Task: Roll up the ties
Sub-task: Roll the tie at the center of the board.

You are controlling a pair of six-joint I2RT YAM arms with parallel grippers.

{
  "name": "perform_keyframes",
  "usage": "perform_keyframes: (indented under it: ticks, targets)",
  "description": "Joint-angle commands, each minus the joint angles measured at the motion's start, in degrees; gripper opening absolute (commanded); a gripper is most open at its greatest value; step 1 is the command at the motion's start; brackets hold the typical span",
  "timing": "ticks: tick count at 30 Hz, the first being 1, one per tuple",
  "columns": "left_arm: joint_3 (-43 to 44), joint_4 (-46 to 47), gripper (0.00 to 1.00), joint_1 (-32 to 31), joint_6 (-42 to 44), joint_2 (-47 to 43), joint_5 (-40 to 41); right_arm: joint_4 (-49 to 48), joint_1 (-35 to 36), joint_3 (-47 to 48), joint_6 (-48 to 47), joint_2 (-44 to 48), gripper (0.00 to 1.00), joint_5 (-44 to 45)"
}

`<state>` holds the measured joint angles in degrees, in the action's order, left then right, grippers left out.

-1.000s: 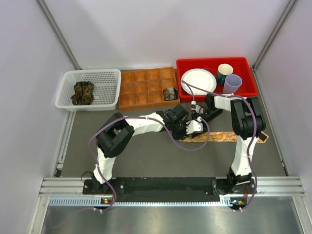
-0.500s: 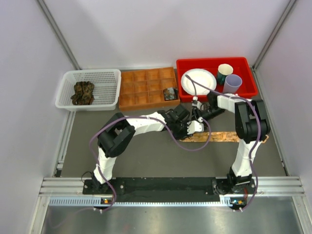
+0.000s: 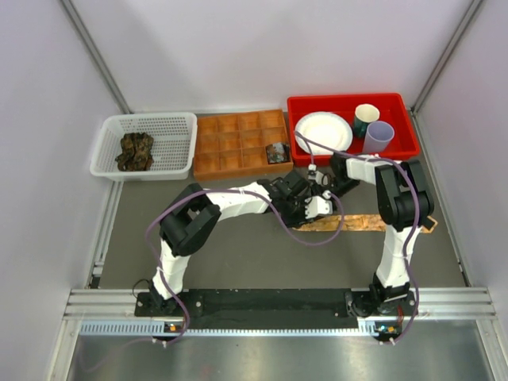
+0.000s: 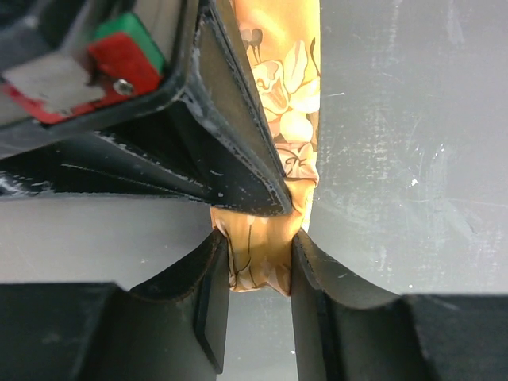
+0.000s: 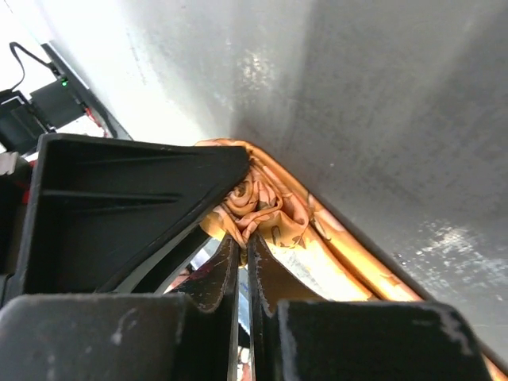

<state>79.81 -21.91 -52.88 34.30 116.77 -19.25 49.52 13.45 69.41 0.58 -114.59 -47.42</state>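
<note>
The tan-orange tie (image 3: 373,223) lies flat across the grey table, its end bunched up at the middle. My left gripper (image 3: 316,208) is shut on that bunched end; in the left wrist view the tie (image 4: 290,87) runs away from the left gripper (image 4: 258,262) with the fabric pinched between the fingers. My right gripper (image 3: 321,193) meets it from the far side; in the right wrist view its fingers (image 5: 226,274) are closed on a crumpled fold of the tie (image 5: 266,208). Dark green-brown ties (image 3: 135,151) lie in the white basket. A rolled one (image 3: 277,152) sits in the brown tray.
A white mesh basket (image 3: 171,127) stands at the back left. The brown compartment tray (image 3: 230,147) is beside it. A red bin (image 3: 401,119) at the back right holds a white plate (image 3: 321,131) and two cups (image 3: 371,127). White walls enclose the table.
The right gripper has shifted slightly left toward the left gripper, both staying on the tie's bunched end. The tie's free length looks about the same.
</note>
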Motion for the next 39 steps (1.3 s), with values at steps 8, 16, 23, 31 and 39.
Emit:
perform_keyframes:
  ticks: [8,16,23,31,39]
  targets:
    - [-10.63,9.23,0.8,5.06,-9.68,-5.49,-9.04,-3.73,-0.01,-0.15,-1.28,-3.63,0.0,15.86]
    - [-36.67,56.15,0.99,8.67,-17.34,-26.14,-13.97,-1.62,0.78,0.73,-4.27,-4.77,0.0,18.5]
    - [-37.71,65.48,0.99,10.08,-27.44,-21.59,-23.9,0.93,2.46,4.24,-6.9,-8.19,0.0,17.27]
    - [-39.92,85.98,0.95,9.46,-28.15,-6.65,-20.65,4.36,2.72,8.55,-10.24,-13.11,0.0,15.42]
    - [-35.69,90.2,0.88,8.68,-26.49,2.58,-21.71,5.94,2.81,9.34,-11.48,-14.09,0.0,15.16]
